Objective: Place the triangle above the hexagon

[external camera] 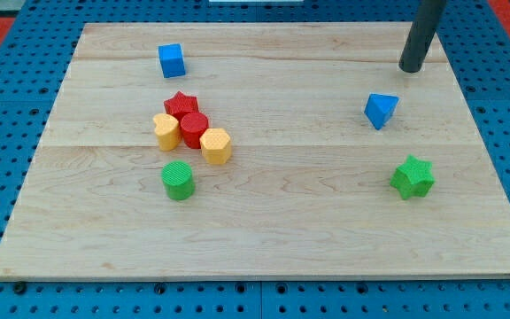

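Note:
A blue triangle block (pixel 380 110) lies on the wooden board at the view's right. A yellow hexagon block (pixel 216 145) lies left of centre, touching a red cylinder (pixel 193 129). My tip (pixel 410 68) rests on the board near the view's top right, above and a little right of the blue triangle, with a small gap between them. The hexagon is far to the view's left of the tip.
A red star (pixel 181 105) and a second yellow block (pixel 166 131) crowd the red cylinder. A green cylinder (pixel 179 181) sits below that cluster. A blue cube (pixel 172 60) is at the top left. A green star (pixel 412 176) is at the lower right.

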You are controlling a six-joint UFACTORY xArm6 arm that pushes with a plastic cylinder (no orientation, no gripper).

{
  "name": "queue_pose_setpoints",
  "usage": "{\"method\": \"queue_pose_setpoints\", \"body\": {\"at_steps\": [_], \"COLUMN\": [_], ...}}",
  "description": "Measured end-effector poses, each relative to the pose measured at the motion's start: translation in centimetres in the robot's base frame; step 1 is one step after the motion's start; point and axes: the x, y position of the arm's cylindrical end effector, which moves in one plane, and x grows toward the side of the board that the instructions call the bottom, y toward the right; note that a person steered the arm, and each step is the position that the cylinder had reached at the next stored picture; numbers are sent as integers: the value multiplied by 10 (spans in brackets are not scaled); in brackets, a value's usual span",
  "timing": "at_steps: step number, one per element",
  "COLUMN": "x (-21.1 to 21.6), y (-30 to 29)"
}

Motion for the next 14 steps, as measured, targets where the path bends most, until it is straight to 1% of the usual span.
{"method": "queue_pose_setpoints", "body": {"at_steps": [2, 3, 4, 5, 6, 7, 8, 9, 10, 11, 12, 13, 14], "x": [4, 20, 61, 80, 89, 79, 65, 45, 64, 82, 90, 107, 99], "y": [4, 16, 21, 1, -35, -119, -124, -165, -183, -169, -124, -146, -199]}}
